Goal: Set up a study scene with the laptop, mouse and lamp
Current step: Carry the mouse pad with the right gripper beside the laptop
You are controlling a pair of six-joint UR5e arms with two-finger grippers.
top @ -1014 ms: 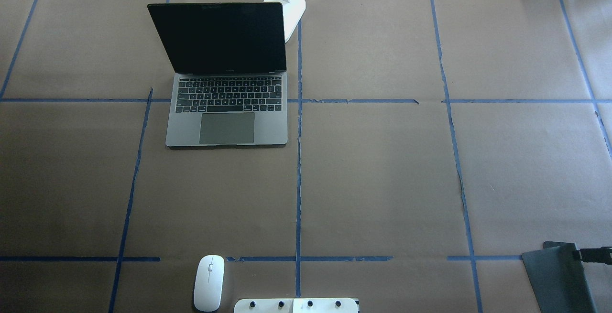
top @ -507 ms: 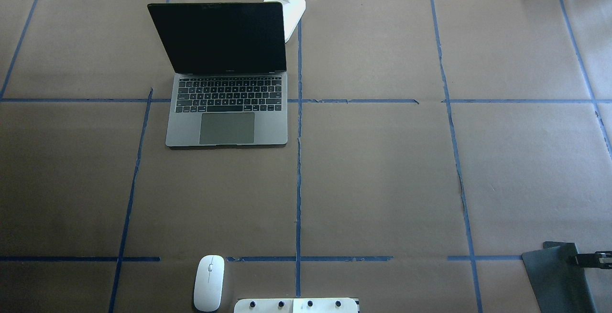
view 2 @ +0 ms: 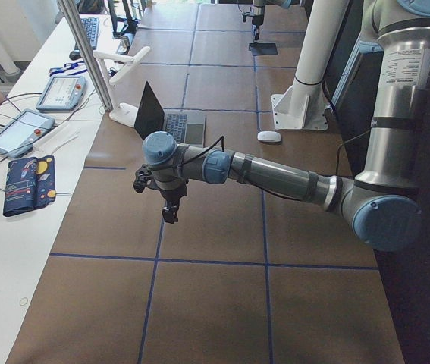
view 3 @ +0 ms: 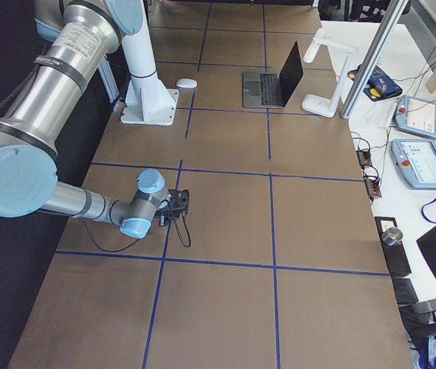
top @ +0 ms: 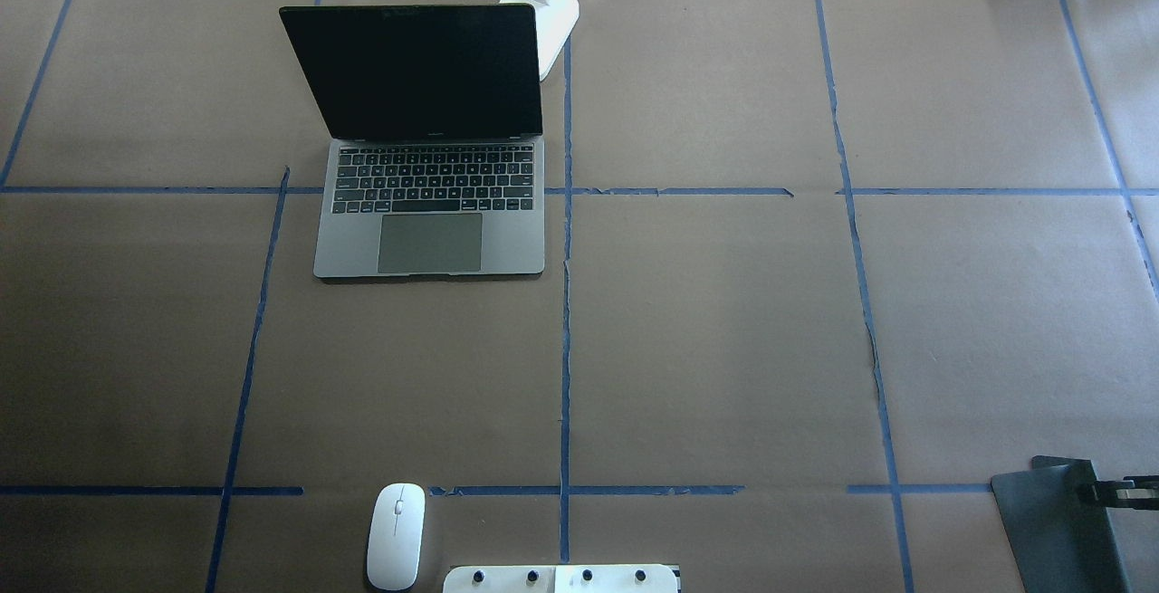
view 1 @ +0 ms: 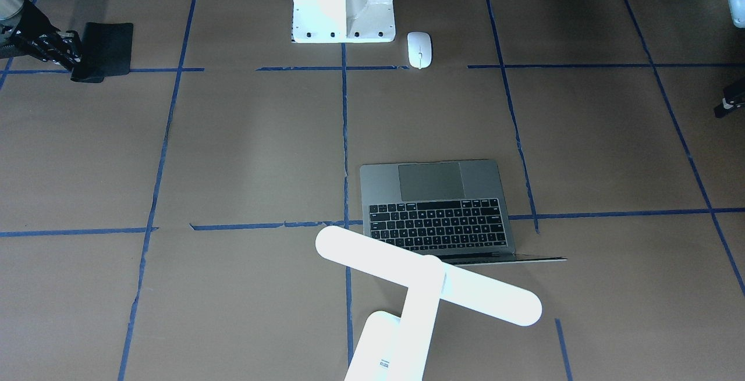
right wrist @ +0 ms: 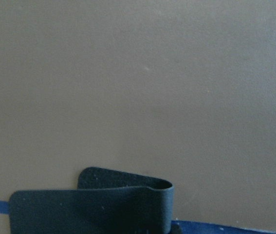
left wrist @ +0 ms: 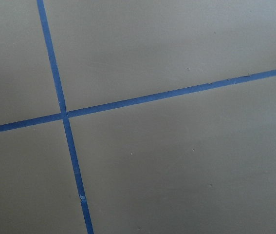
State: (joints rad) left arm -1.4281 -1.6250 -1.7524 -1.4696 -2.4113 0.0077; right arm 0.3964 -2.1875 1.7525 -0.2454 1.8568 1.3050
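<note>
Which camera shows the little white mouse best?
The overhead exterior view: the mouse looks largest there, scroll line clear. Front-facing shows it smaller beside the white pedestal; both side views, a tiny oval; wrist cameras miss it.

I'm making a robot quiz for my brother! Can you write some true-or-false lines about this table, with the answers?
1. The laptop is open. True.
2. The mouse sits on the laptop. False: it lies on the table, beside the white pedestal.
3. The lamp stands behind the laptop's screen. True.
4. The right hand is at the mouse. False: it is at the black pad, far from the mouse.
</note>
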